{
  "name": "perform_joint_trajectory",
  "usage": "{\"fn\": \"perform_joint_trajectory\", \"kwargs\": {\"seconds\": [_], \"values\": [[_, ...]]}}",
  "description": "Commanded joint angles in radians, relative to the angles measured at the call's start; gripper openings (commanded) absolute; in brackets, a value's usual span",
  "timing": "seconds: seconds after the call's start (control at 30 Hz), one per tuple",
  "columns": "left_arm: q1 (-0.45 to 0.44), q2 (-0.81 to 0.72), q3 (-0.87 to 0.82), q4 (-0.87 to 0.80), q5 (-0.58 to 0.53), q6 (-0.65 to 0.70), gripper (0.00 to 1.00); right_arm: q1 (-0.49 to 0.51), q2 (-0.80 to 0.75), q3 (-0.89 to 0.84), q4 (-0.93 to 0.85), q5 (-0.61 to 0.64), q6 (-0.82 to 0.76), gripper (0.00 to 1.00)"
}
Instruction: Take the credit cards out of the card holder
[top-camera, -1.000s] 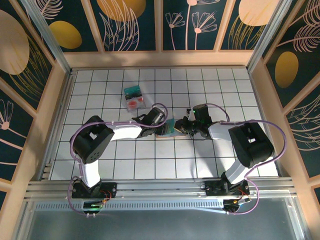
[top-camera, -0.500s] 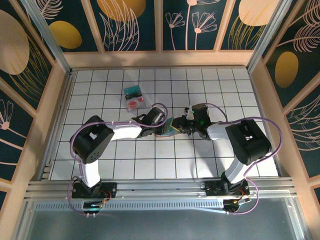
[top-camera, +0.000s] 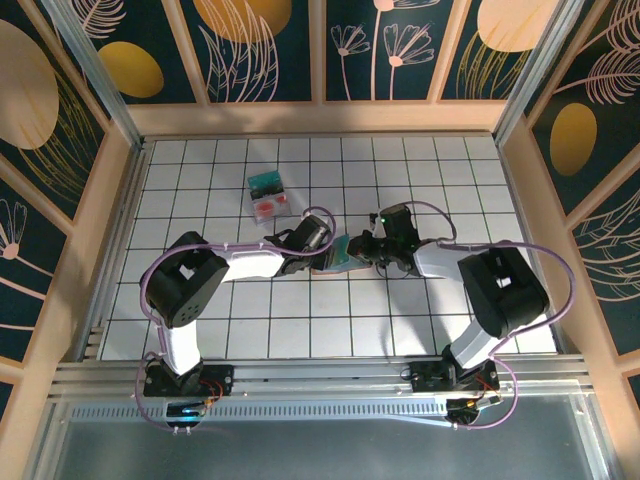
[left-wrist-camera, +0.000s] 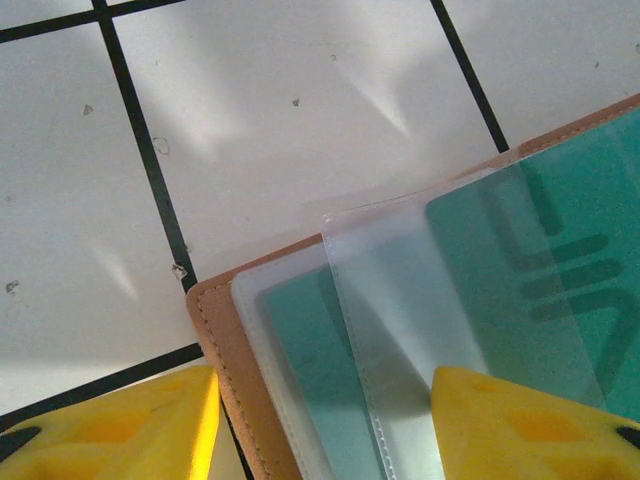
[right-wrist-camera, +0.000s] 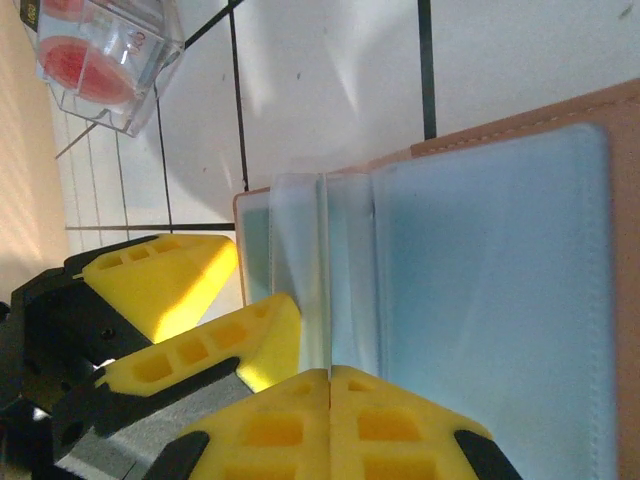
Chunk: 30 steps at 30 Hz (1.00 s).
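Your left jaws stand half open, their fingers (left-wrist-camera: 110, 430) either side of the card holder's (left-wrist-camera: 215, 330) corner, likely steadying it open at mid-table (left-wrist-camera: 300, 110). Your right jaws are closed tight, seemingly pinching a clear sleeve (right-wrist-camera: 322, 270) upright to reach the teal card (left-wrist-camera: 560, 220) inside. The table is white gridded tiles, ringed by wood-framed, leaf-patterned walls (top-camera: 260, 40).
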<state>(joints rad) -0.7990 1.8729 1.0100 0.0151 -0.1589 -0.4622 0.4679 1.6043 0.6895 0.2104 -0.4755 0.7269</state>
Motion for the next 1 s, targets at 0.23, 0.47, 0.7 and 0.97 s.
{"fn": "perform_joint_trajectory", "kwargs": {"seconds": [0.23, 0.47, 0.7, 0.97], "values": [[-0.005, -0.054, 0.001, -0.067, -0.021, -0.025, 0.64, -0.008, -0.153, 0.054, -0.236, 0.201, -0.122, 0.0], [-0.004, -0.201, 0.021, -0.058, -0.068, -0.076, 0.76, -0.02, -0.287, 0.038, -0.24, 0.244, -0.158, 0.0], [0.036, -0.355, -0.028, 0.065, 0.023, -0.132, 0.88, -0.044, -0.46, -0.016, -0.096, 0.193, -0.155, 0.0], [0.162, -0.466, -0.151, 0.395, 0.387, -0.217, 0.86, -0.05, -0.503, -0.05, 0.174, -0.014, -0.094, 0.0]]}}
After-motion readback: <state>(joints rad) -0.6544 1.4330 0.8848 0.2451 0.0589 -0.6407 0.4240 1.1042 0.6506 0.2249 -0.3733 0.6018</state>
